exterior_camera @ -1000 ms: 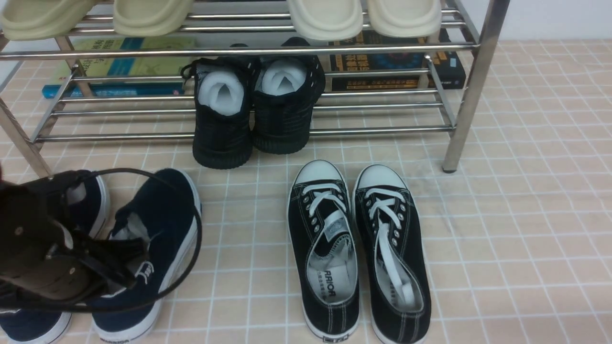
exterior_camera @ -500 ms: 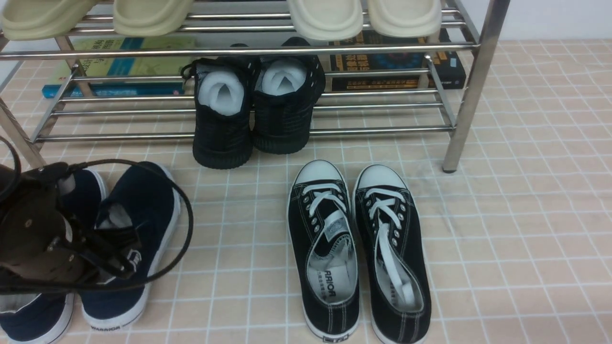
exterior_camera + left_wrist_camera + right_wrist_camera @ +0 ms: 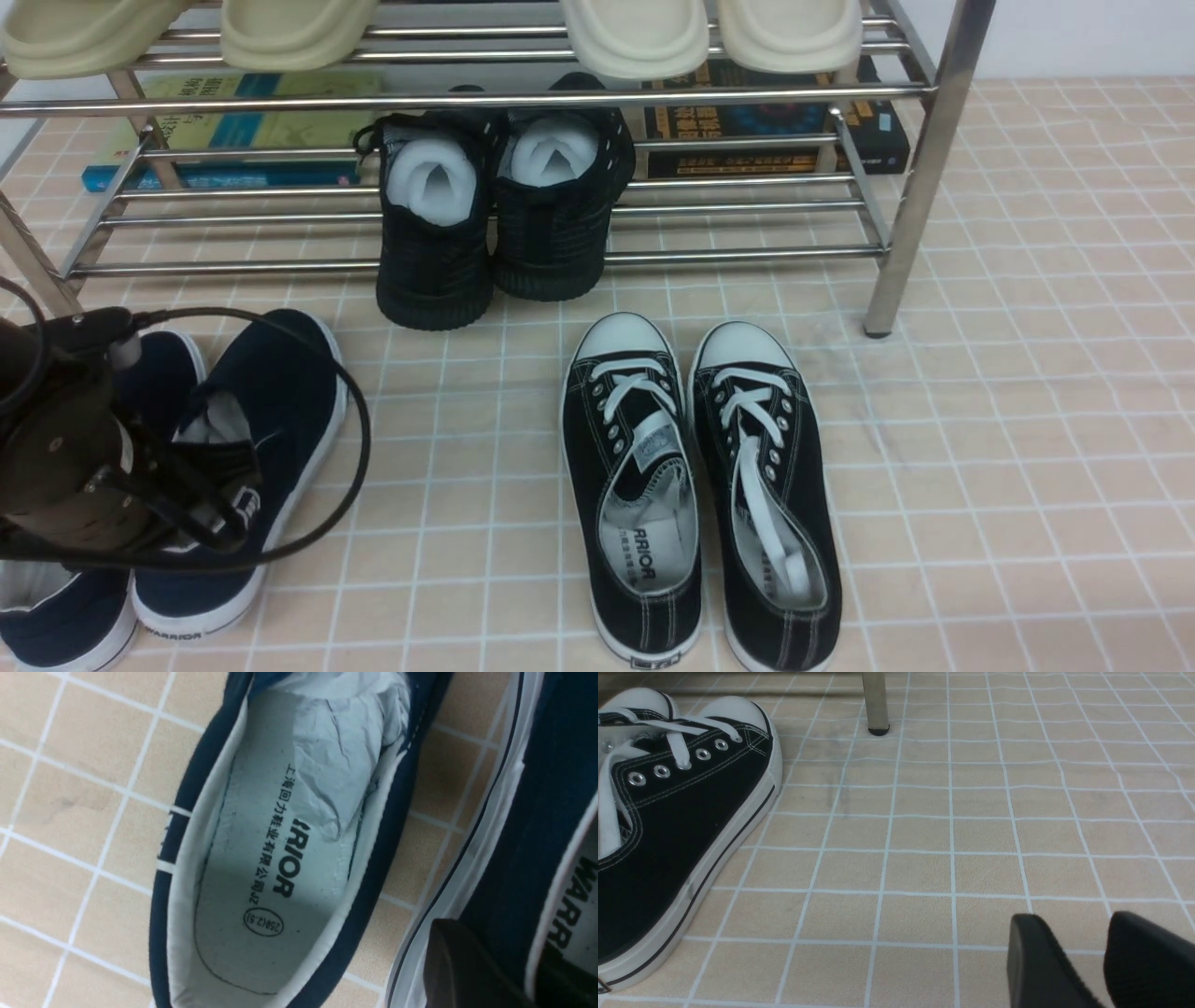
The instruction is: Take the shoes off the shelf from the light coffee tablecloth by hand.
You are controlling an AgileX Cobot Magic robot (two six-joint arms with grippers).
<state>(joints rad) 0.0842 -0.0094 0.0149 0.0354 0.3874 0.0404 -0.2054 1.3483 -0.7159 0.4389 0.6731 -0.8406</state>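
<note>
Both navy shoes lie on the light coffee tablecloth (image 3: 1027,420) at the front left, off the chrome shelf (image 3: 467,98). My left gripper (image 3: 233,509) is shut on the side wall of the right-hand navy shoe (image 3: 271,392), near its heel. In the left wrist view that gripper (image 3: 502,947) has one dark finger (image 3: 458,961) outside this shoe (image 3: 537,812) and the other inside. The other navy shoe (image 3: 261,858) lies beside it, stuffed with paper, and the arm partly covers it (image 3: 56,616). My right gripper (image 3: 1083,933) hangs open and empty over bare cloth.
Black lace-up sneakers (image 3: 700,485) lie at the front centre. Black knit shoes (image 3: 495,224) overhang the shelf's lower tier, cream slippers (image 3: 635,37) rest on the upper one, and books (image 3: 233,131) lie beneath. The shelf's right leg (image 3: 910,187) stands on the cloth.
My left gripper has carried the right-hand navy shoe to the left, close beside the other navy shoe. Nothing else has moved.
</note>
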